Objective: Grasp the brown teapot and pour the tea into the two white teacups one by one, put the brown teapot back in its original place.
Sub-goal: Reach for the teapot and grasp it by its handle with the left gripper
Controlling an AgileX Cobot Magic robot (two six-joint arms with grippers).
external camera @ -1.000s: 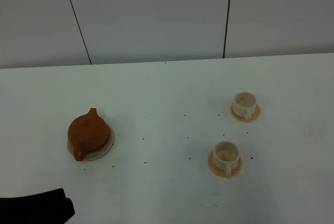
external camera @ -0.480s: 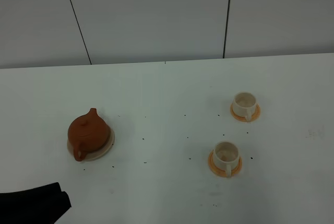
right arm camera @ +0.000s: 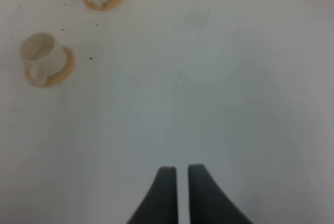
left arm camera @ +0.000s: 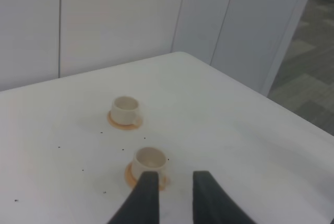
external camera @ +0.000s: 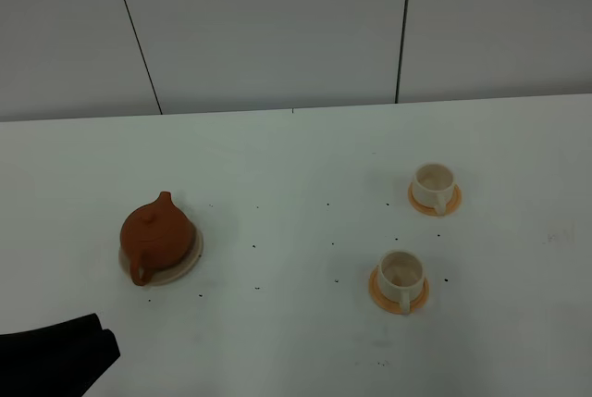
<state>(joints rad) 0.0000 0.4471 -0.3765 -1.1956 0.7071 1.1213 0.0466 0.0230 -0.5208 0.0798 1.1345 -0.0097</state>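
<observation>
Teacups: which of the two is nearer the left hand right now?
The front teacup, lower in the exterior view; the left wrist view shows it just past the left hand, the rear teacup farther off.

White table point(external camera: 296, 147) fills most of the high view, and its far edge meets a pale grey panelled wall point(external camera: 268, 27). Two dark seams point(external camera: 134, 31) split the wall into three panels; the left one runs slightly slanted. Tabletop is matte, with small dark specks point(external camera: 254, 246) scattered around the middle and a faint grey smudge point(external camera: 558, 238) near the right edge. Left wrist view shows a table corner with grey floor point(left arm camera: 313, 93) beyond it. Light is even and diffuse, shadows soft.
</observation>
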